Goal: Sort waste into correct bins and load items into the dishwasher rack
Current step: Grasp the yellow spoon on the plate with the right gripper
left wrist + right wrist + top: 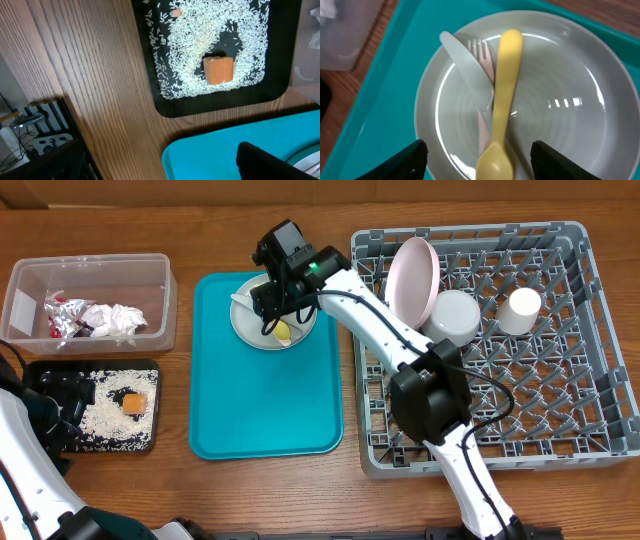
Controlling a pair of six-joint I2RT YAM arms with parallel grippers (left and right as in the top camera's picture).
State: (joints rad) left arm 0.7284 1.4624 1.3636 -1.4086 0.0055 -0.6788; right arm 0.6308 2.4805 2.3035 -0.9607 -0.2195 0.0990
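Jaws of the right pincer (pixel 480 162) stood spread either side of the yellow plastic spoon (pixel 502 90) near its bowl end, apparently touching nothing. The spoon lay handle toward 12 o'clock across the pale pink plastic fork (pixel 482 57) on the grey-green plate (pixel 560 75). Cutlery loading was in hand, I judged: next I needed to lower, pinch the spoon alone, and carry it toward 3 o'clock to the dishwasher rack (pixel 560 420). The left pincer (pixel 62 395) sat spread and empty by the black tray (pixel 90 448).

White arms (pixel 370 315), black right claw (pixel 480 161) (green light (pixel 313 268))
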